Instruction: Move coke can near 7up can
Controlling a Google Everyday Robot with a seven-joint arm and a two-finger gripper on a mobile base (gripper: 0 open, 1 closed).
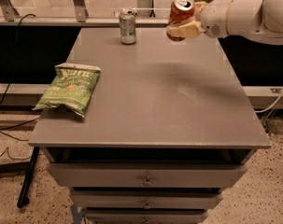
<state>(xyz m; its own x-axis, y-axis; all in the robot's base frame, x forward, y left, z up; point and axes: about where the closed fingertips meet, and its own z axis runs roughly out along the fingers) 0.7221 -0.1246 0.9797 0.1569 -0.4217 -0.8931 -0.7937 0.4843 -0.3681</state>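
Note:
The red coke can [181, 10] is held in the air, tilted, over the far right part of the grey table [150, 92]. My gripper [183, 23] is shut on the coke can, with the white arm reaching in from the right. The silver-white 7up can [127, 26] with green markings stands upright at the far edge of the table, left of the held can and apart from it.
A green chip bag [69, 87] lies flat on the left side of the table. Drawers [145, 178] are below the table's front edge. A rail and window frame run behind the table. Cables lie on the floor at left.

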